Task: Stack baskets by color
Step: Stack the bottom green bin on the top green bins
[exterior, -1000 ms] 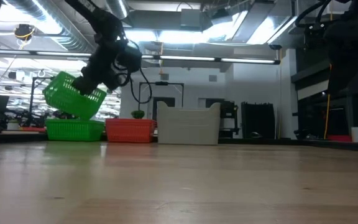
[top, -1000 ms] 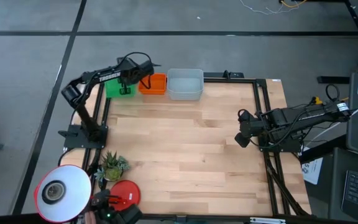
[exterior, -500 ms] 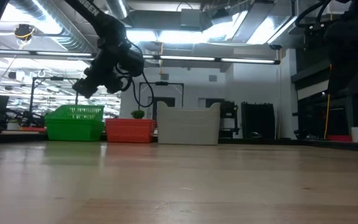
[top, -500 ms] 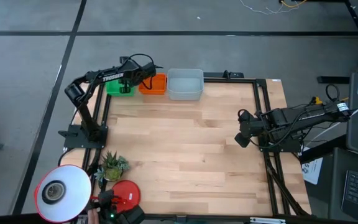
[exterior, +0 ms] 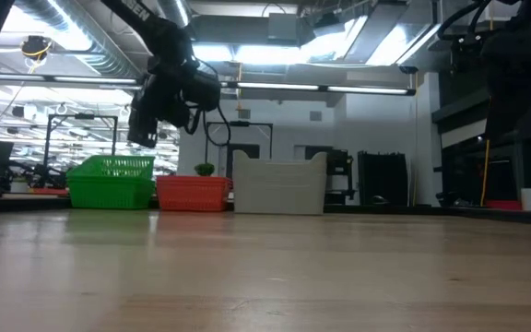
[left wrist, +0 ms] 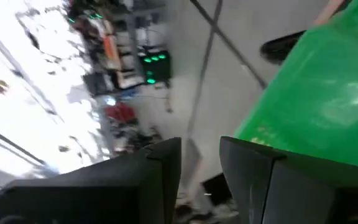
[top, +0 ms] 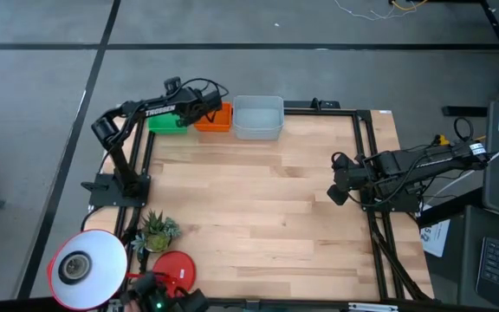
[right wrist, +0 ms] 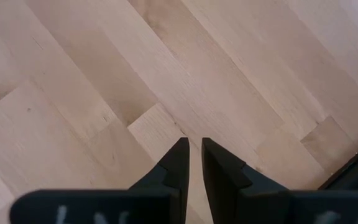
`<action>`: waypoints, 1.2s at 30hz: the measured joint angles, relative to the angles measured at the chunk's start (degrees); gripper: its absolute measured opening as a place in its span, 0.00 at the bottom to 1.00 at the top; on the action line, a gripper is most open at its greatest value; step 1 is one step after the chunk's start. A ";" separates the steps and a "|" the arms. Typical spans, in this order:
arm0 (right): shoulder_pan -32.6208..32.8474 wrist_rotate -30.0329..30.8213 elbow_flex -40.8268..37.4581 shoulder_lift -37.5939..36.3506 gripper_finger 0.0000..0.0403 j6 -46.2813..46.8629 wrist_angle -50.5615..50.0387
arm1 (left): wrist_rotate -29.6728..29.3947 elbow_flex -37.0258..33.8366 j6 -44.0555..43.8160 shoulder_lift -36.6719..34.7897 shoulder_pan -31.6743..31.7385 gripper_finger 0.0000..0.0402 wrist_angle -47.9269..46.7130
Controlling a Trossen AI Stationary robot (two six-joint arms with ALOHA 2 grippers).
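Note:
Three basket stacks stand in a row at the table's far edge, each with its bottom on the wood. From left to right they are the green baskets (top: pixel 165 122) (exterior: pixel 111 181), the red-orange baskets (top: pixel 215 119) (exterior: pixel 194 193) and the light grey baskets (top: pixel 258 117) (exterior: pixel 279 188). My left gripper (exterior: pixel 143 135) (left wrist: pixel 201 162) hangs open just above the green stack's right end, with nothing between its fingers. My right gripper (top: pixel 336 192) (right wrist: pixel 194 152) waits shut over bare wood near the table's right edge.
At the near left corner stand a white-shaded lamp (top: pixel 87 269), its round red base (top: pixel 174 270) and a small potted plant (top: pixel 156 230). Black frame rails (top: pixel 366 156) run along the table's sides. The bare wood (top: pixel 249 208) in the middle lies open.
My left gripper held a green basket tilted above the green stack, then opened and let it go. That basket now lies level on the stack. The gripper has since rolled about its own axis and stays just above the stack.

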 joint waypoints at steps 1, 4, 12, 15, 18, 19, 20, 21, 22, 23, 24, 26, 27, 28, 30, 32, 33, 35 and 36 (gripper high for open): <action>0.00 0.00 0.00 0.00 0.11 -0.06 0.00 | 1.26 0.01 -1.00 0.37 0.35 0.26 0.27; 0.00 -0.01 -0.02 0.00 0.11 -0.33 0.00 | 4.30 0.00 -2.42 2.56 1.92 0.26 0.51; 0.00 -0.04 -0.02 0.00 0.11 -0.44 -0.02 | 5.64 0.00 -2.14 6.73 5.25 0.26 1.81; 0.00 -0.03 -0.02 0.00 0.11 -0.44 0.00 | 6.15 -0.02 -1.71 6.69 5.43 0.26 2.12; 0.00 -0.02 -0.02 0.00 0.11 -0.44 -0.02 | 6.14 -0.02 -0.67 6.68 5.38 0.26 2.19; 0.00 -0.02 -0.02 0.00 0.11 -0.44 0.00 | 5.88 -0.02 -0.27 6.68 5.36 0.26 2.47; 0.00 -0.04 -0.02 0.00 0.11 -0.44 0.00 | 5.44 -0.02 0.05 6.68 5.37 0.26 2.89; 0.00 -0.04 -0.02 0.00 0.11 -0.44 0.00 | 4.99 -0.02 0.18 6.68 5.38 0.26 3.11; 0.00 -0.04 -0.02 0.00 0.11 -0.44 0.00 | 4.67 -0.02 0.22 6.68 5.30 0.26 3.13; 0.00 -0.05 -0.02 0.00 0.11 -0.44 0.00 | 4.71 -0.02 0.59 6.68 5.11 0.26 2.83; 0.00 -0.06 -0.02 0.00 0.11 -0.46 -0.02 | 4.75 -0.02 1.02 6.68 4.81 0.26 2.13; 0.00 -0.06 -0.02 0.00 0.11 -0.49 -0.02 | 5.04 -0.02 2.39 6.68 3.86 0.26 0.66; 0.00 -0.04 -0.02 0.00 0.11 -0.55 -0.02 | 5.17 -0.02 3.06 6.68 3.36 0.26 -0.14; 0.00 -0.04 -0.02 0.00 0.11 -0.63 -0.02 | 5.15 -0.02 3.29 6.68 2.84 0.26 -0.57; 0.00 -0.01 -0.02 0.00 0.11 -0.64 -0.02 | 3.57 -0.02 3.58 6.68 1.98 0.26 -0.83; 0.00 0.56 -0.02 0.00 0.11 -0.70 -0.02 | -0.93 -0.02 2.87 6.68 1.56 0.26 -0.35; 0.00 0.67 -0.02 0.00 0.11 -0.70 -0.02 | -3.03 -0.02 2.64 6.66 1.57 0.26 0.39; 0.00 0.70 -0.02 0.00 0.11 -0.72 -0.02 | -3.87 -0.02 2.71 6.64 1.97 0.26 2.66; 0.00 0.70 -0.02 0.00 0.11 -0.72 -0.02 | -2.65 -0.02 2.77 6.64 2.34 0.26 3.63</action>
